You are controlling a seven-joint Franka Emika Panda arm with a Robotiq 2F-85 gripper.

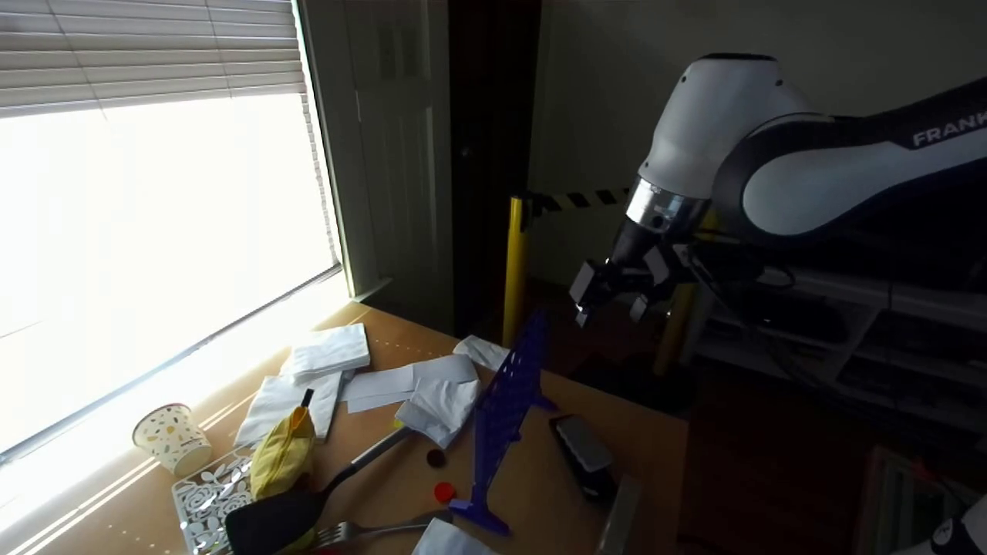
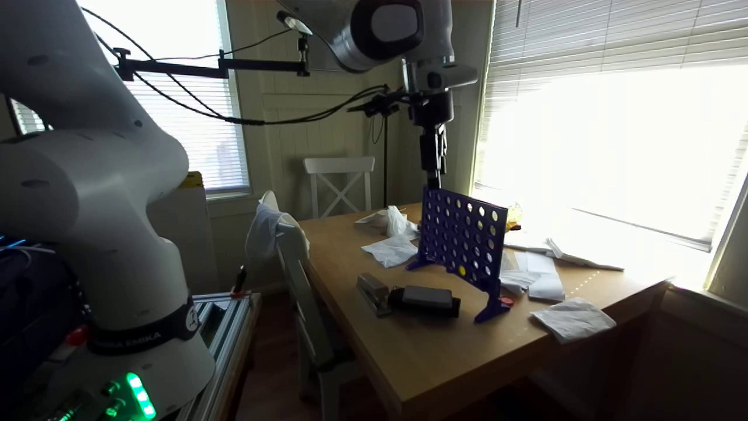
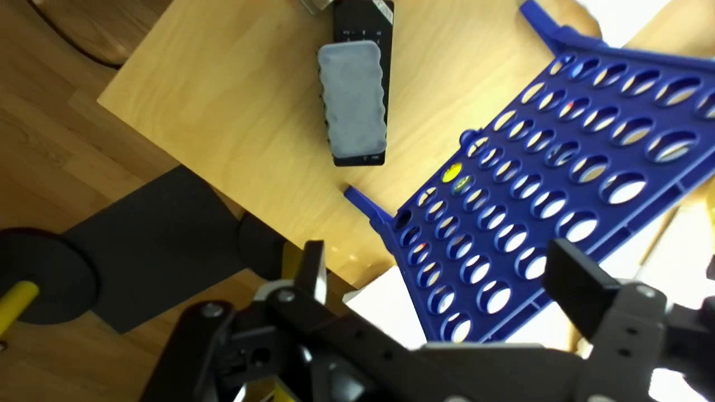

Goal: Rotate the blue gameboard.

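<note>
Far left on the desk (image 1: 651, 455), in an exterior view, a speckled cup (image 1: 171, 441). Then a yellow pouch (image 1: 281, 459) near a black spatula (image 1: 274, 523), and a red disc (image 1: 444, 492) just left of the blue gameboard (image 1: 505, 412). Stands upright on its feet, nearly edge-on; holds a yellow disc (image 3: 451, 172) in a low hole. Further right, a grey block (image 1: 586, 443) on a black device (image 1: 595, 483). Then the end effector (image 1: 610, 312): hangs near an upper corner of the gameboard, fingers (image 3: 581, 290) spread wide, probably clear of it, though hard to judge against the dark.

cup (image 1: 173, 441) by window (image 1: 154, 208) | spatula (image 1: 274, 521) near fork (image 1: 353, 530) | grey block (image 3: 353, 100) atop black device (image 3: 364, 22), perhaps a remote
</note>
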